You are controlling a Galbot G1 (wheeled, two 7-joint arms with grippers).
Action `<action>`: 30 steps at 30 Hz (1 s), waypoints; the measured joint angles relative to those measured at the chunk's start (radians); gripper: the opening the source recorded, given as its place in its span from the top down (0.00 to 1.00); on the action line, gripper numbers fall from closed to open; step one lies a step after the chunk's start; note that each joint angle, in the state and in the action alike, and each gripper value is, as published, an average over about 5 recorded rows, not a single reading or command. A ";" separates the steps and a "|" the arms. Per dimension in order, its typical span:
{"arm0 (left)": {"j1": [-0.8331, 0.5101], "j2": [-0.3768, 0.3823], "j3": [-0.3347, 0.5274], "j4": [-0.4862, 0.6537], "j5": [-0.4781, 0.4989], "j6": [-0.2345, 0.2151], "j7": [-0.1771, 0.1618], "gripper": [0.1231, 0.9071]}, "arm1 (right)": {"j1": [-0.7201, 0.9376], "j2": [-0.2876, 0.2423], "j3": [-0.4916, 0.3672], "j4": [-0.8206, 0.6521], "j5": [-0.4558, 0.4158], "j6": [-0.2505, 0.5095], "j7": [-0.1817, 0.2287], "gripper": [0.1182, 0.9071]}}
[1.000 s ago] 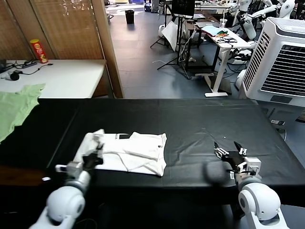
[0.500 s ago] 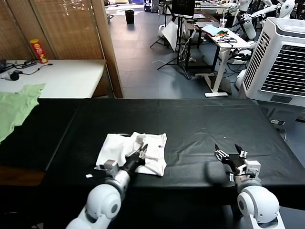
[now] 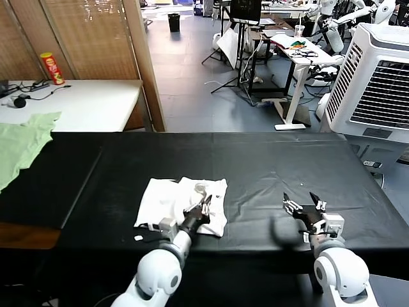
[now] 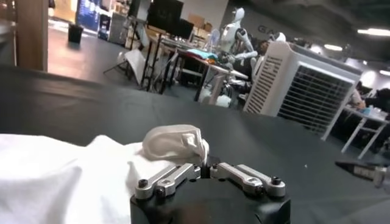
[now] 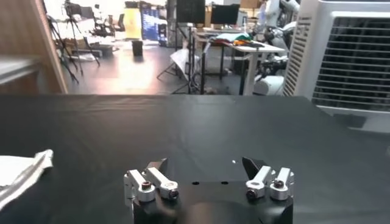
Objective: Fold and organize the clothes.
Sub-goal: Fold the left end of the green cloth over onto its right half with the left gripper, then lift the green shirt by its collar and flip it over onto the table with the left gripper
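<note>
The white T-shirt (image 3: 182, 201) lay partly folded on the black table (image 3: 268, 163), near the front edge and left of centre. The left gripper (image 3: 204, 206) was at the shirt's right end, its fingers drawn close together and pinching a bunched fold of white fabric (image 4: 177, 143) raised above the rest of the garment. The right gripper (image 3: 301, 206) hung above bare cloth near the front edge, well apart from the shirt, with its fingers (image 5: 153, 167) spread wide and holding nothing. A pale green garment (image 3: 22, 144) lay at the table's far left end.
</note>
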 joint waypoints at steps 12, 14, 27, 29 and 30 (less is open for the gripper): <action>0.028 -0.031 -0.003 -0.049 0.038 -0.041 0.041 0.16 | 0.081 -0.029 -0.141 -0.048 -0.011 0.027 -0.107 0.14; 0.032 0.000 -0.033 -0.071 0.055 -0.057 0.041 0.15 | 0.104 -0.030 -0.185 -0.061 -0.026 0.030 -0.120 0.14; 0.098 0.160 -0.268 -0.086 0.043 -0.096 0.035 0.14 | 0.217 0.001 -0.432 -0.185 -0.228 -0.030 -0.149 0.14; 0.098 0.159 -0.286 -0.076 0.023 -0.096 0.034 0.14 | 0.214 0.004 -0.440 -0.192 -0.257 -0.034 -0.141 0.14; 0.097 0.159 -0.293 -0.071 0.011 -0.095 0.033 0.14 | 0.211 0.005 -0.441 -0.193 -0.264 -0.033 -0.132 0.14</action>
